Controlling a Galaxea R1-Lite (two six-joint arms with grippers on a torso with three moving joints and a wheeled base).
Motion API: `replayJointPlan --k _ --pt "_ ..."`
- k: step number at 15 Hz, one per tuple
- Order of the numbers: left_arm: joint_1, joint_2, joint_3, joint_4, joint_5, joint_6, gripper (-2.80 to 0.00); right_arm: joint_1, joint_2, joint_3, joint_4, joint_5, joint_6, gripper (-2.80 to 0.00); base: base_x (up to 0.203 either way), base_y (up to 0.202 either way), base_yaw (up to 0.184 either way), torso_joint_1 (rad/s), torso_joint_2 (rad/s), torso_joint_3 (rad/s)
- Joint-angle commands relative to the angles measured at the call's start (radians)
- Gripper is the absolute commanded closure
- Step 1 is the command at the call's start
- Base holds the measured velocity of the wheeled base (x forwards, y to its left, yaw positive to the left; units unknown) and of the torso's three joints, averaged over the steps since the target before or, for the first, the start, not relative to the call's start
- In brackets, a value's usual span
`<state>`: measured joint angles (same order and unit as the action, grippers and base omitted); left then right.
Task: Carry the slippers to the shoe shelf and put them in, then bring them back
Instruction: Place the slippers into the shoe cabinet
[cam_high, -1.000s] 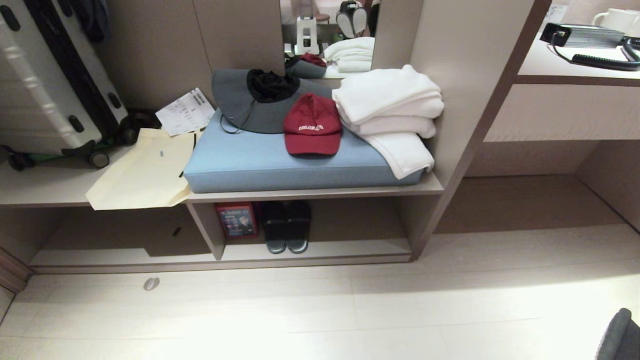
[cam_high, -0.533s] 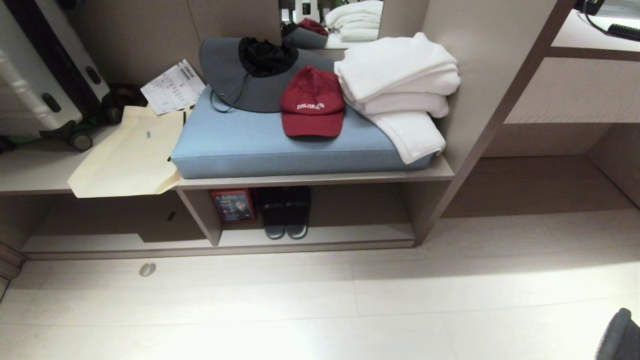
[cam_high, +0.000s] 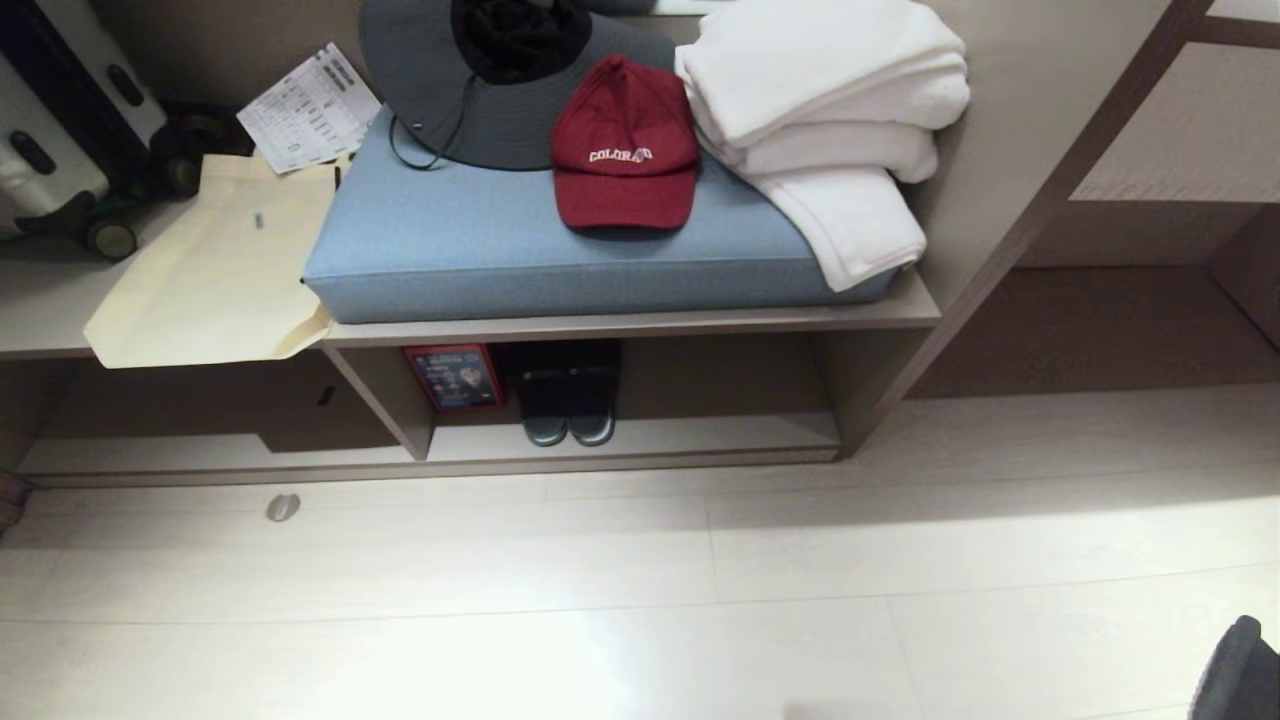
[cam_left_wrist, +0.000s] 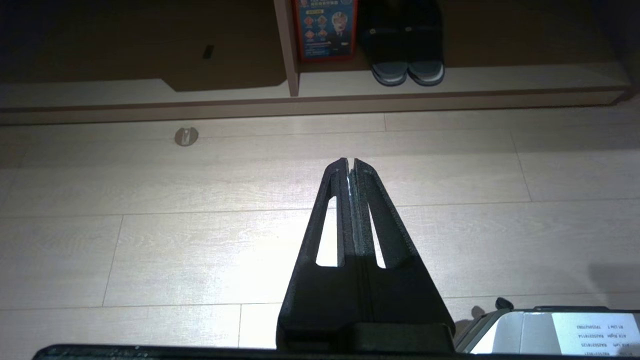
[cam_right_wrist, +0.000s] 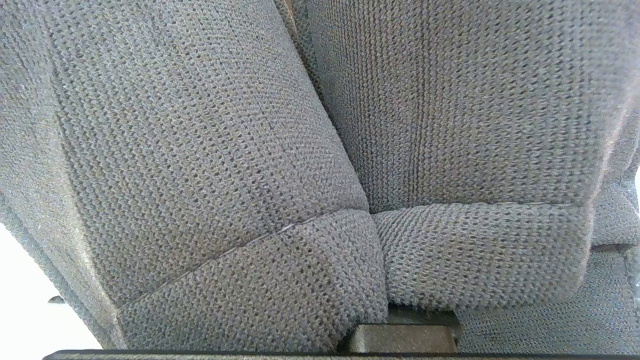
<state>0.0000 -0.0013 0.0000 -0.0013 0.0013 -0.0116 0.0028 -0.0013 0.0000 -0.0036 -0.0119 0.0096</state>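
Left gripper (cam_left_wrist: 350, 162): two matte black, finely textured fingers (cam_left_wrist: 332, 200), long and tapering to narrow tips, each pierced by an elongated slot. Thin pale strip along the seam between them. Wide black base block below, flat black bar across the near edge. Beside the base, a grey-framed panel with a white printed label (cam_left_wrist: 595, 332), text small and mirrored

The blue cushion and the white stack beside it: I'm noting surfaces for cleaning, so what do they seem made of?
The blue cushion looks like matte woven fabric over padding: fine texture, soft squared edges. The white stack looks like terry or fleece towels: thick, plush, rounded folds, though the exact fibre cannot be told.
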Motion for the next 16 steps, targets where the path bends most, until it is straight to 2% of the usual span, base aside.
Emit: replayJointPlan --k 1,16 --pt "0.001 0.001 0.0 0.0 0.0 -0.001 0.0 0.0 0.001 0.002 -0.001 0.0 0.0 0.0 0.0 0.0 0.0 0.005 0.0 -0.184" --pt "0.0 0.001 0.0 0.0 0.0 -0.002 0.0 0.0 0.001 0.002 -0.001 0.0 0.0 0.0 0.0 0.0 0.0 0.003 0.0 -0.197"
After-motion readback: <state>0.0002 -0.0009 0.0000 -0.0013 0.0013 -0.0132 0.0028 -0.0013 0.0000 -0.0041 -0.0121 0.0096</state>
